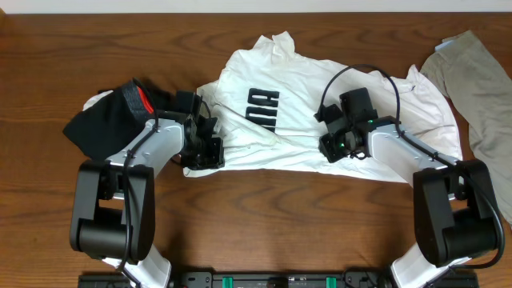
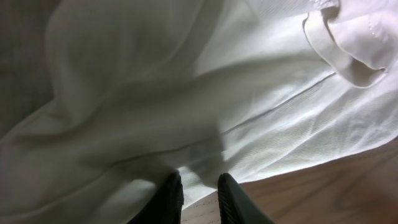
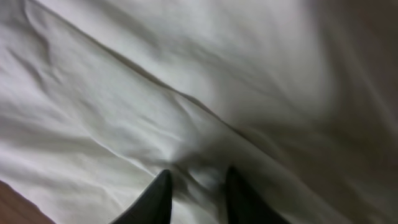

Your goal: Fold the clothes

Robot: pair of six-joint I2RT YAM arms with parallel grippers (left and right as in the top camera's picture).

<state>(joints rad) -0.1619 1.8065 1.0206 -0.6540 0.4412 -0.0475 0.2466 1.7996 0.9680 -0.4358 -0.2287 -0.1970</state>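
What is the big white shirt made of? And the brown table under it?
The white T-shirt looks like soft, matte cotton-type cloth: it wrinkles and drapes in loose folds, and stitched seams show up close. The table looks like brown wood or wood veneer, with grain streaks and a slight sheen. The pictures don't show which of the two it is.

Khaki garment (image 1: 478, 92) partly cropped

Wooden table (image 1: 264, 216), white T-shirt (image 1: 272, 128) spread mid-table, black garment (image 1: 104, 124) apparently bunched left, khaki-grey garment (image 1: 480, 88) far right
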